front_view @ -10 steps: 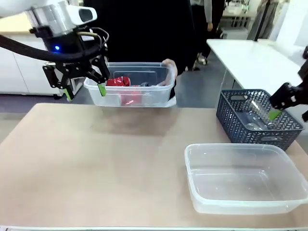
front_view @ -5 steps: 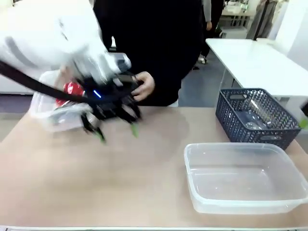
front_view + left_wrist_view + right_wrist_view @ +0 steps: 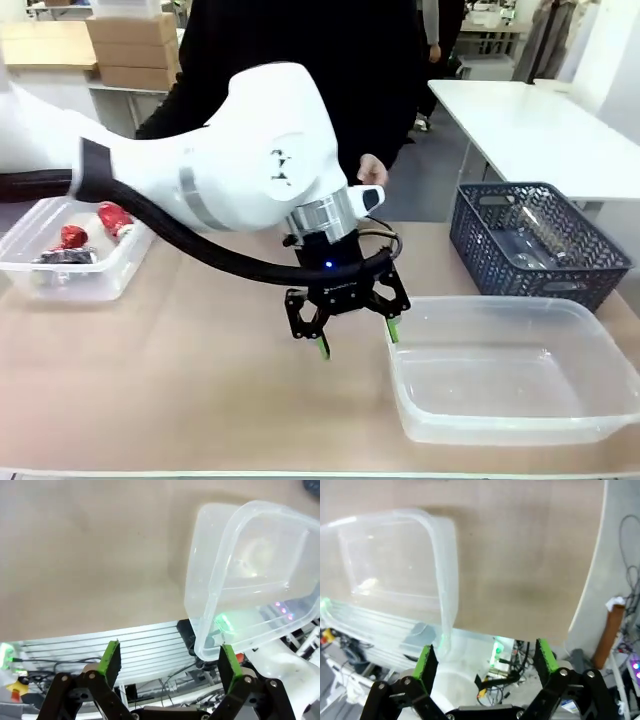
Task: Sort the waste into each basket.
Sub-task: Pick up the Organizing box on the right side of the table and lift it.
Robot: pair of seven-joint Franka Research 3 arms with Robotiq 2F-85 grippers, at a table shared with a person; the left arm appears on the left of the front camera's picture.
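Shiny red foil pieces [image 3: 110, 218] and a dark piece [image 3: 62, 257] lie in a clear tub [image 3: 120, 262] at the table's left. A second clear tub [image 3: 500, 303] stands at the front right with nothing in it. My left gripper [image 3: 358, 338] hangs open just left of that tub's far-left corner, holding nothing. In the left wrist view the left gripper [image 3: 170, 660] stands open with the tub's corner [image 3: 192, 595] by one finger. Seen from the right wrist, my right gripper [image 3: 485, 659] is open above the tub's rim [image 3: 447, 580]. Clear bottles [image 3: 525, 235] lie in the lattice basket.
A dark blue lattice basket [image 3: 480, 250] stands at the back right, behind the bare tub. A person in black stands at the far side, one hand [image 3: 370, 170] just above my left arm. A white table [image 3: 540, 130] stands behind on the right.
My left arm has swung from the far left down to the middle, beside the bare tub. The tub with red pieces now rests on the table's left. The right gripper has left the front view.
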